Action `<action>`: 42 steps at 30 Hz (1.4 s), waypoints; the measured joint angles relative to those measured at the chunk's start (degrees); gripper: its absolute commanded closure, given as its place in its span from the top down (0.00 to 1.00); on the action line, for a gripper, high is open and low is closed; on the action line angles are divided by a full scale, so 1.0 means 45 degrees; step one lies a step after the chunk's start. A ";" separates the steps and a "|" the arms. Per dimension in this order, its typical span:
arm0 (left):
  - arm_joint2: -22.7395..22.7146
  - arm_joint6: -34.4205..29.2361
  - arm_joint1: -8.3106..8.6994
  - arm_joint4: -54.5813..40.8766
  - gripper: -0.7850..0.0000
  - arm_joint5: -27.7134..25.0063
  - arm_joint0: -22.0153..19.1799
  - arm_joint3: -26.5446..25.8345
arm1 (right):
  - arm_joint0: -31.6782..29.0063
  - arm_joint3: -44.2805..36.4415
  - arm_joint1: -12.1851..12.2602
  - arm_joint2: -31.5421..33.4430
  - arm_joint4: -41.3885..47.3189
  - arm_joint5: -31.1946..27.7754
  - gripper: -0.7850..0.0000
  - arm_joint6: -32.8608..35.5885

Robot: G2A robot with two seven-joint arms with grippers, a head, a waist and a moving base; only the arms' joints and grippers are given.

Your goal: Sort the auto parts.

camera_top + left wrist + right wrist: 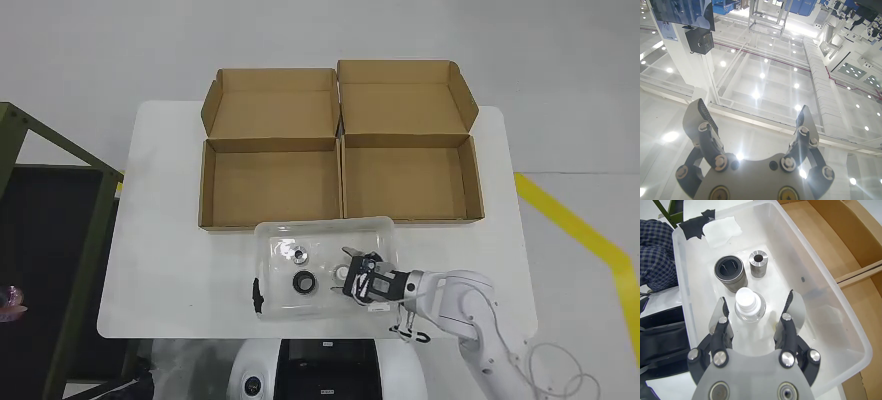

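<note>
**Right end effector.** The right gripper (757,297) is inside the clear plastic bin (831,279), which stands on the white table (170,200) in front of two open cardboard boxes. Its jaws are spread wide and grip nothing.

**Target part.** The transparent round part with a white stepped cap (748,306) stands on the bin floor directly between the two fingers. It appears closer to one finger than to the other, and no contact can be seen on either side. Its long axis is upright, with the cap pointing up. The axis therefore runs steeply across the gripper's line of approach and across the closing direction. Judged from this alignment, closing the jaws would bring the pads against the part's round sides. A small sideways correction would centre the part first.

**Neighbouring parts.** Just beyond the target stands the large dark cylindrical bearing with steel end rings (730,275), close behind the cap. Beside it, a small gap apart, stands the smaller grey metal sleeve with a central bore (758,265). Both stand upright with the bore facing up.

**Left end effector.** The left gripper (752,105) points up toward the ceiling, with its jaws apart and empty. The right arm is clearly the nearer one.

**Destinations.** The left cardboard box (270,190) and the right cardboard box (405,185) lie beyond the bin.
</note>
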 measured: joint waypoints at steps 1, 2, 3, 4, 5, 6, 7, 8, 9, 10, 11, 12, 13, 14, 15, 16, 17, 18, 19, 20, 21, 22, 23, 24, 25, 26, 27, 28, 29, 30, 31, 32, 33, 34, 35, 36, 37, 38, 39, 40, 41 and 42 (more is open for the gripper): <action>0.0000 0.0000 0.0000 0.0000 1.00 0.0000 0.0000 0.0000 | 0.0037 0.0003 0.0015 -0.0027 -0.0076 -0.0032 0.33 -0.0009; 0.0000 0.0000 0.0000 0.0000 1.00 0.0000 0.0000 0.0000 | 0.0056 -0.0003 0.0029 -0.0047 -0.0150 -0.0074 0.21 -0.0037; 0.0000 0.0000 0.0000 0.0000 1.00 0.0000 0.0000 0.0000 | 0.0069 -0.0032 0.0046 -0.0063 -0.0244 -0.0112 0.10 -0.0115; 0.0000 0.0000 0.0000 0.0000 1.00 0.0000 0.0000 0.0000 | 0.0068 -0.0066 0.0060 -0.0065 -0.0325 -0.0119 0.09 -0.0193; 0.0000 0.0000 0.0000 0.0000 1.00 0.0000 0.0000 0.0000 | 0.0050 -0.0097 0.0074 -0.0063 -0.0393 -0.0117 0.07 -0.0274; 0.0000 0.0000 0.0000 0.0000 1.00 0.0000 0.0000 0.0000 | 0.0026 -0.0134 0.0088 -0.0053 -0.0435 -0.0105 0.04 -0.0350; 0.0000 0.0000 0.0000 0.0000 1.00 0.0000 0.0000 0.0000 | -0.0004 -0.0208 0.0107 -0.0031 -0.0464 -0.0102 0.00 -0.0444; 0.0000 0.0000 0.0000 0.0000 1.00 0.0000 0.0000 0.0000 | -0.0024 -0.0282 0.0123 -0.0010 -0.0477 -0.0121 0.00 -0.0505; 0.0000 0.0000 0.0000 0.0000 1.00 0.0000 0.0000 0.0000 | -0.0040 -0.0367 0.0139 0.0020 -0.0482 -0.0142 0.00 -0.0561; 0.0000 0.0000 0.0000 0.0000 1.00 0.0000 0.0000 0.0000 | -0.0060 -0.0495 0.0160 0.0077 -0.0479 -0.0145 0.00 -0.0637; 0.0000 0.0000 0.0000 0.0000 1.00 0.0000 0.0000 0.0000 | -0.0079 -0.0596 0.0176 0.0125 -0.0458 -0.0139 0.00 -0.0694; 0.0000 0.0000 0.0000 0.0000 1.00 0.0000 0.0000 0.0000 | -0.0100 -0.0694 0.0192 0.0171 -0.0425 -0.0138 0.00 -0.0742; 0.0000 0.0000 0.0000 0.0000 1.00 0.0000 0.0000 0.0000 | -0.0122 -0.0831 0.0212 0.0235 -0.0366 -0.0146 0.00 -0.0796; 0.0000 0.0000 0.0000 0.0000 1.00 0.0000 0.0000 0.0000 | -0.0132 -0.0940 0.0227 0.0288 -0.0302 -0.0155 0.00 -0.0849; 0.0000 0.0000 0.0000 0.0000 1.00 0.0000 0.0000 0.0000 | -0.0138 -0.1044 0.0242 0.0347 -0.0231 -0.0164 0.00 -0.0904; 0.0000 0.0000 0.0000 0.0000 1.00 0.0000 0.0000 0.0000 | -0.0144 -0.1166 0.0263 0.0425 -0.0143 -0.0179 0.00 -0.0959; 0.0000 0.0000 0.0000 0.0000 1.00 0.0000 0.0000 0.0000 | -0.0147 -0.1252 0.0277 0.0483 -0.0072 -0.0190 0.00 -0.1004; 0.0000 0.0000 0.0000 0.0000 1.00 0.0000 0.0000 0.0000 | -0.0150 -0.1351 0.0296 0.0556 0.0045 -0.0218 0.00 -0.1071; 0.0000 0.0000 0.0000 0.0000 1.00 0.0000 0.0000 0.0000 | -0.0151 -0.1411 0.0310 0.0612 0.0140 -0.0239 0.00 -0.1123; 0.0000 0.0000 0.0000 0.0000 1.00 0.0000 0.0000 0.0000 | -0.0151 -0.1464 0.0324 0.0673 0.0229 -0.0241 0.00 -0.1169; 0.0000 0.0000 0.0000 0.0000 1.00 0.0000 0.0000 0.0000 | -0.0151 -0.1515 0.0336 0.0740 0.0312 -0.0212 0.00 -0.1217; 0.0000 0.0000 0.0000 0.0000 1.00 0.0000 0.0000 0.0000 | -0.0160 -0.1567 0.0350 0.0830 0.0434 -0.0130 0.00 -0.1301; 0.0000 0.0000 0.0000 0.0000 1.00 0.0000 0.0000 0.0000 | -0.0170 -0.1587 0.0359 0.0892 0.0538 -0.0061 0.00 -0.1377; 0.0000 0.0000 0.0000 0.0000 1.00 0.0000 0.0000 0.0000 | -0.0179 -0.1593 0.0366 0.0951 0.0654 0.0015 0.00 -0.1466; 0.0000 0.0000 0.0000 0.0000 1.00 0.0000 0.0000 0.0000 | -0.0190 -0.1583 0.0372 0.1020 0.0846 0.0122 0.00 -0.1613; 0.0000 0.0000 0.0000 0.0000 1.00 0.0000 0.0000 0.0000 | -0.0195 -0.1554 0.0374 0.1063 0.1024 0.0201 0.00 -0.1743; 0.0000 0.0000 0.0000 0.0000 1.00 0.0000 0.0000 0.0000 | -0.0198 -0.1504 0.0374 0.1095 0.1242 0.0265 0.00 -0.1887; 0.0000 0.0000 0.0000 0.0000 1.00 0.0000 0.0000 0.0000 | -0.0201 -0.1378 0.0368 0.1108 0.1693 0.0289 0.00 -0.2151; 0.0000 0.0000 0.0000 0.0000 1.00 0.0000 0.0000 0.0000 | -0.0189 -0.1234 0.0363 0.1110 0.2143 0.0248 0.00 -0.2346; 0.0000 0.0000 0.0000 0.0000 1.00 0.0000 0.0000 0.0000 | -0.0142 -0.1087 0.0362 0.1128 0.2593 0.0182 0.00 -0.2458; 0.0000 0.0000 0.0000 0.0000 1.00 0.0000 0.0000 0.0000 | -0.0040 -0.0935 0.0367 0.1175 0.3127 0.0121 0.00 -0.2498; 0.0000 0.0000 0.0000 0.0000 1.00 0.0000 0.0000 0.0000 | 0.0038 -0.0836 0.0370 0.1215 0.3506 0.0112 0.00 -0.2519; 0.0000 0.0000 0.0000 0.0000 1.00 0.0000 0.0000 0.0000 | 0.0111 -0.0737 0.0372 0.1257 0.3887 0.0118 0.00 -0.2553; 0.0000 0.0000 0.0000 0.0000 1.00 0.0000 0.0000 0.0000 | 0.0208 -0.0602 0.0375 0.1316 0.4386 0.0136 0.00 -0.2610; 0.0000 0.0000 0.0000 0.0000 1.00 0.0000 0.0000 0.0000 | 0.0280 -0.0501 0.0377 0.1363 0.4742 0.0167 0.00 -0.2653; 0.0000 0.0000 0.0000 0.0000 1.00 0.0000 0.0000 0.0000 | 0.0350 -0.0404 0.0379 0.1410 0.5079 0.0220 0.00 -0.2689; 0.0000 0.0000 0.0000 0.0000 1.00 0.0000 0.0000 0.0000 | 0.0428 -0.0282 0.0379 0.1465 0.5517 0.0329 0.00 -0.2752; 0.0000 0.0000 0.0000 0.0000 1.00 0.0000 0.0000 0.0000 | 0.0476 -0.0184 0.0374 0.1500 0.5874 0.0439 0.00 -0.2834; 0.0000 0.0000 0.0000 0.0000 1.00 0.0000 0.0000 0.0000 | 0.0528 -0.0086 0.0369 0.1530 0.6245 0.0539 0.00 -0.2913; 0.0000 0.0000 0.0000 0.0000 1.00 0.0000 0.0000 0.0000 | 0.0599 0.0051 0.0363 0.1556 0.6767 0.0639 0.00 -0.3009; 0.0000 0.0000 0.0000 0.0000 1.00 0.0000 0.0000 0.0000 | 0.0650 0.0160 0.0357 0.1565 0.7179 0.0696 0.00 -0.3069; 0.0000 0.0000 0.0000 0.0000 1.00 0.0000 0.0000 0.0000 | 0.0706 0.0269 0.0354 0.1572 0.7590 0.0735 0.00 -0.3111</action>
